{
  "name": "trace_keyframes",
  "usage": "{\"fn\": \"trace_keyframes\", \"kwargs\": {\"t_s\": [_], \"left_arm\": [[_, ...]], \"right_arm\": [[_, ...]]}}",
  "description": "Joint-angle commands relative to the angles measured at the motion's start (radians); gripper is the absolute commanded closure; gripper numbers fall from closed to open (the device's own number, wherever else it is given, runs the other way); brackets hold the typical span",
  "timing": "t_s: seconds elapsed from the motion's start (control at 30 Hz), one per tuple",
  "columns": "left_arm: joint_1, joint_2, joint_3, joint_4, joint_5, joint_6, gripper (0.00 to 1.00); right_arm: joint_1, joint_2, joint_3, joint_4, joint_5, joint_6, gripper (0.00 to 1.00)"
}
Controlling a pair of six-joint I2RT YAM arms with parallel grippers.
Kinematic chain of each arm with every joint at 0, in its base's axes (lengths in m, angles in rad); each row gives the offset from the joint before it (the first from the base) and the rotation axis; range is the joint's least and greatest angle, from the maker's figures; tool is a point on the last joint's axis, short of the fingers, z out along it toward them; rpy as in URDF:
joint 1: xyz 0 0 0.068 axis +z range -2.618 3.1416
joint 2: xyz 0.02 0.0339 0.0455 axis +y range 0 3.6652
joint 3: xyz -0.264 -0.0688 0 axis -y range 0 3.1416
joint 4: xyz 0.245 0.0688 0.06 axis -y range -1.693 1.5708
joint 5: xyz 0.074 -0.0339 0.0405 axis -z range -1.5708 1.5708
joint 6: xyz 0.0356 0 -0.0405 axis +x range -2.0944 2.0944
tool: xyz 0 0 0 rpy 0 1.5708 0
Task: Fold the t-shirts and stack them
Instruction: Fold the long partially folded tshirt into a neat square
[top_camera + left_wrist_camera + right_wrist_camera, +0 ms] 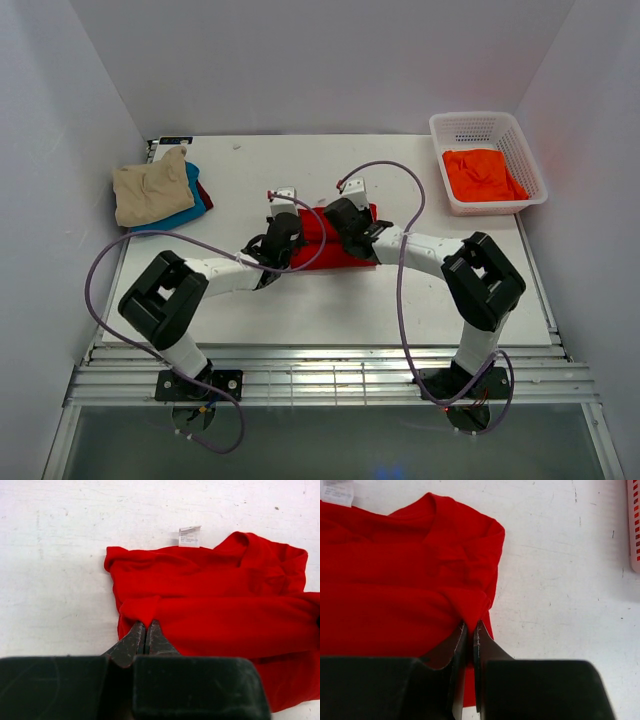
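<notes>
A bright red short-sleeved t-shirt of soft cloth [318, 232] is seen lying near the middle of the flat white bench [400, 300], roughly halfway between its left and right edges. It is gathered into a rumpled band running left to right, with the collar toward the far edge. A small white sewn-in label [190, 536] is turned out at the shirt's far edge, beside the collar, and rests on the bench surface.

At the shirt's left end, a small fold of the red cloth [215, 605] is pinched by the left jaws, whose dark fingers [131, 642] are pressed together with the fabric drawn up into a peak between their tips. At the right end, the cloth [395, 580] is gripped in the same way by the right jaws. Their dark fingers [487, 647] are closed on the hem close to the shirt's right border. Both arms are reached in from the near edge, angled inward toward each other.

Toward the far left corner of the bench, a loose pile of shirts is set: a tan cloth t-shirt [150, 190] on top, a teal blue one [190, 212] beneath it, and a dark red one [204, 192] showing at the right side. In the far right corner, a white plastic lattice basket [470, 118] is placed, with a crumpled orange cloth t-shirt [485, 175] inside it.
</notes>
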Motion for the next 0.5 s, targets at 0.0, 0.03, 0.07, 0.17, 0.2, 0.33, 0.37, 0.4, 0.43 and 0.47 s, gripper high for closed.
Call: {"fn": "trace_keyframes", "kwargs": {"t_s": [0.0, 0.03, 0.07, 0.17, 0.2, 0.33, 0.37, 0.4, 0.43, 0.47], "left_arm": [[0.036, 0.053, 0.081, 0.041, 0.063, 0.03, 1.0], [0.042, 0.072, 0.091, 0.043, 0.069, 0.033, 1.0], [0.049, 0.102, 0.111, 0.047, 0.078, 0.036, 1.0], [0.071, 0.15, 0.133, 0.064, 0.08, 0.042, 1.0], [0.08, 0.159, 0.142, 0.07, 0.08, 0.042, 1.0], [0.095, 0.216, 0.188, 0.093, -0.01, 0.038, 0.98], [0.095, 0.222, 0.202, 0.093, -0.052, 0.036, 0.65], [0.095, 0.224, 0.232, 0.093, -0.098, 0.035, 0.51], [0.095, 0.219, 0.245, 0.093, -0.18, 0.038, 0.36], [0.095, 0.209, 0.257, 0.093, -0.212, 0.042, 0.25]], "right_arm": [[-0.035, 0.046, 0.084, 0.049, 0.0, -0.052, 0.92], [-0.039, 0.059, 0.097, 0.049, -0.004, -0.056, 0.92], [-0.05, 0.083, 0.106, 0.049, -0.003, -0.061, 0.92], [-0.068, 0.134, 0.138, 0.067, -0.009, -0.072, 0.92], [-0.074, 0.146, 0.15, 0.081, -0.009, -0.078, 0.92], [-0.105, 0.207, 0.187, 0.176, 0.014, -0.096, 0.86], [-0.113, 0.212, 0.187, 0.212, 0.055, -0.11, 0.7], [-0.116, 0.208, 0.186, 0.305, 0.074, -0.163, 0.57], [-0.117, 0.2, 0.18, 0.353, 0.092, -0.197, 0.47], [-0.119, 0.189, 0.181, 0.39, 0.145, -0.228, 0.41]]}}
